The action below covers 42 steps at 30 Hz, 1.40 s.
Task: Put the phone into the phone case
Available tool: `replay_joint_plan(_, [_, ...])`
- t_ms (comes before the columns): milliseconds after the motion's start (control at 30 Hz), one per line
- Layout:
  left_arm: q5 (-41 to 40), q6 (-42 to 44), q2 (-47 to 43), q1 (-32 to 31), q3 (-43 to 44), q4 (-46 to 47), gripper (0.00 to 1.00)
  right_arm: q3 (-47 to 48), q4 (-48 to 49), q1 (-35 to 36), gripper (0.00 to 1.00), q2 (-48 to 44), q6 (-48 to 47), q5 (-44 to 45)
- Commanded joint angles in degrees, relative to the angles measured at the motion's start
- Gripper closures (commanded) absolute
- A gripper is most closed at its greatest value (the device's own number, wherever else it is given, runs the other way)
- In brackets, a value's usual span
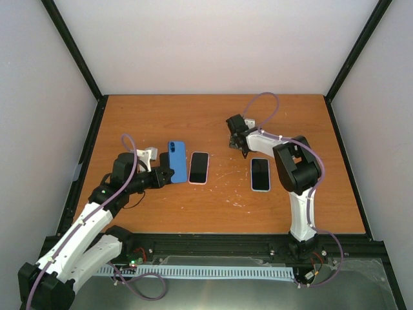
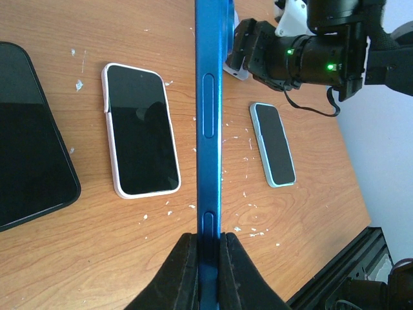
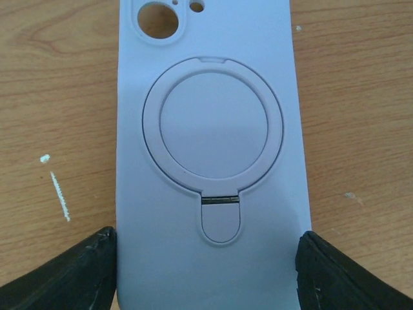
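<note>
Pick-up step. Your left gripper (image 2: 208,258) pinches the blue phone (image 2: 208,97), centre frame; your right gripper (image 3: 206,271) stands wide astride the case (image 3: 206,129). Next: close on its edges.

Wood-grain counter (image 1: 213,123), smooth and faintly shiny, flecked with white scuffs. Lavender case (image 3: 206,77) matt and soft-looking, like silicone, with ring stand (image 3: 150,129) in the same finish. Black pads (image 3: 71,278) of right hand (image 3: 206,284) matt, coarse-edged plastic. Blue phone (image 2: 208,129) edge smooth, satin sheen. Pink-cased phone (image 2: 141,129) fronted with glossy, reflective black glass.
</note>
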Motion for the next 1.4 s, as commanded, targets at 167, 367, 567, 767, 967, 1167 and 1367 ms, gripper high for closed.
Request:
replay_joint_plan(167, [0.84, -1.24, 0.4, 0.3, 3.11, 3.27, 1.0, -14.11, 8.8, -6.32, 0.42, -5.58, 2.2, -15.8])
replay_joint_plan(367, [1.86, -2.86, 0.45, 0.33, 2.53, 4.09, 1.0, -20.75, 16.06, -11.3, 0.52, -10.09, 4.17, -26.63])
replay_joint_plan(567, [1.51, -3.38, 0.46, 0.32, 2.41, 3.99, 1.0, -29.14, 24.38, -17.24, 0.56, -14.06, 7.28, -37.62])
replay_joint_plan(767, [1.61, -3.63, 0.88, 0.33, 2.58, 4.08, 1.0, -34.37, 27.62, -22.04, 0.56, -18.02, 7.98, -41.78])
replay_joint_plan(967, [1.47, -3.97, 0.75, 0.28, 2.5, 4.07, 1.0, -38.75, 28.75, -28.37, 0.58, -21.31, 8.0, -44.93])
replay_joint_plan(1167, [1.71, -4.04, 1.07, 0.36, 2.41, 4.35, 1.0, -38.55, 28.65, -31.67, 0.59, -20.88, 5.26, -47.57])
replay_joint_plan(1367, [1.49, -4.07, 0.99, 0.27, 2.27, 4.28, 1.0, -32.2, 22.07, -31.68, 0.59, -19.17, -2.45, -46.09])
